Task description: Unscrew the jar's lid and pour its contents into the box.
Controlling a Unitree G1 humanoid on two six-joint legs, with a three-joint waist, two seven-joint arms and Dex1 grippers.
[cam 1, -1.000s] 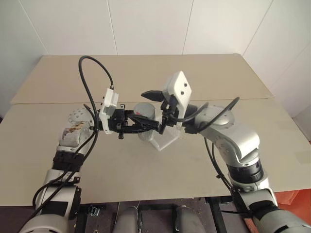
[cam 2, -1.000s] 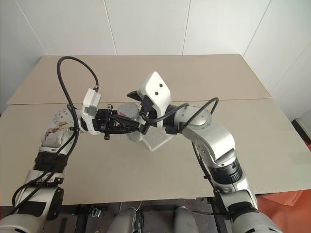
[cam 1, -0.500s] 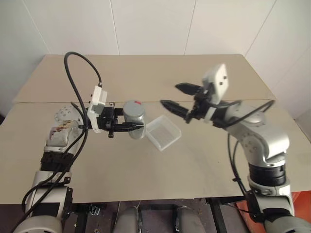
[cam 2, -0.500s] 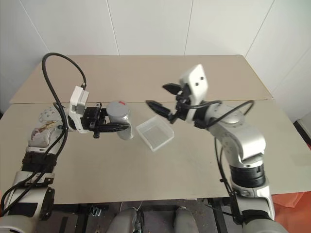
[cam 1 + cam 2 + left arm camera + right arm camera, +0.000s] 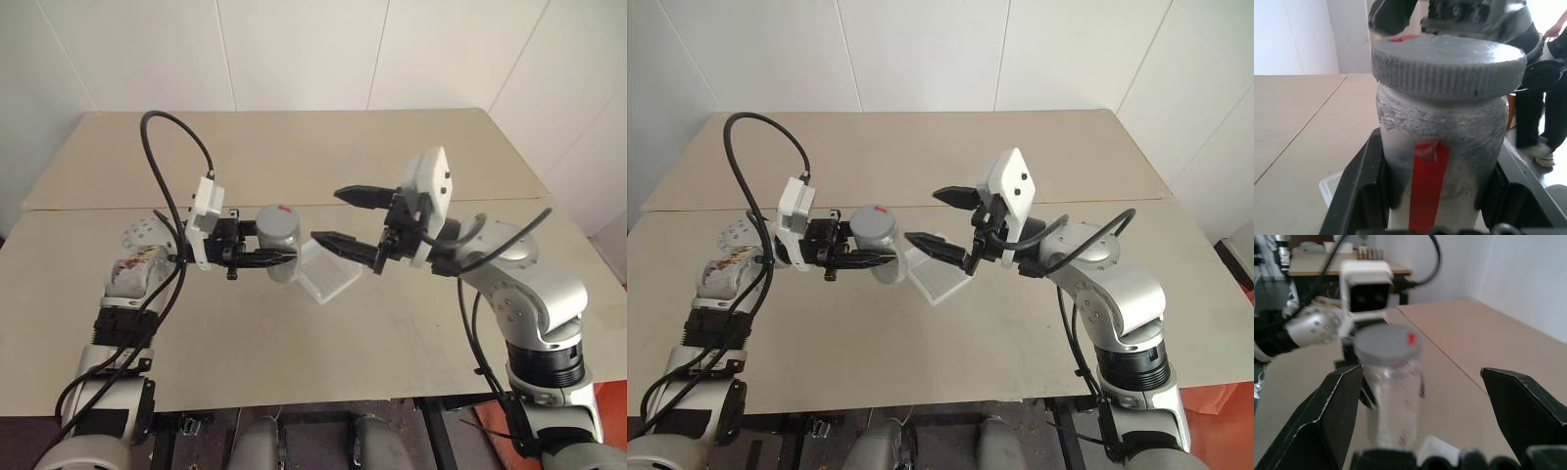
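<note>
Pinching the small clear jar [image 5: 278, 243], the left gripper [image 5: 263, 257] steadies it; the spread right gripper [image 5: 355, 220] should take the ridged grey lid's [image 5: 275, 220] grippy rim.

Jar [image 5: 279, 240], lid [image 5: 276, 220] on, clamped upright in left gripper [image 5: 282, 258]. Box [image 5: 328, 275] on tabletop [image 5: 294, 333], at jar's four o'clock. Right gripper [image 5: 338, 217] spread wide, at jar's three o'clock.

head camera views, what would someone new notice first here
The jar stands out, held above the table in the left gripper, upright, with its grey lid still on. Facing it from the right, the right gripper hangs with jaws wide apart and nothing between them. Below them the translucent box sits on the table.
</note>
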